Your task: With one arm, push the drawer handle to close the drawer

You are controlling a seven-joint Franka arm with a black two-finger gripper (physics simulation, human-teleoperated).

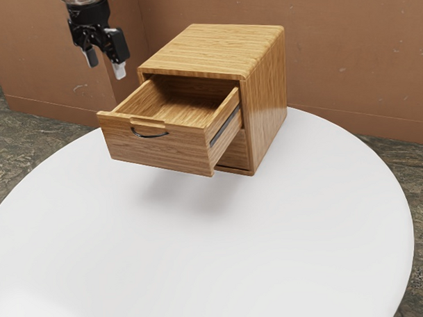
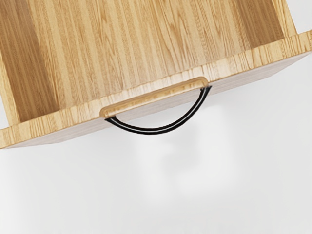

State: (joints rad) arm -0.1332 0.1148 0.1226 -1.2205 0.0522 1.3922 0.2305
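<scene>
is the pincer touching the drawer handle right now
No, the pincer hangs above the open drawer, with a visible gap between it and the curved handle.

A plain indoor room is showing, its exact kind staying unclear: scuffed brown walls [image 1: 34, 53] are rising behind the jaws, a baseboard [image 1: 405, 132] is edging them, mottled, stone-like flooring [image 1: 30, 133] is spreading far below the jaws, and a round white table [image 1: 304, 232] is standing lower than the jaws.
</scene>
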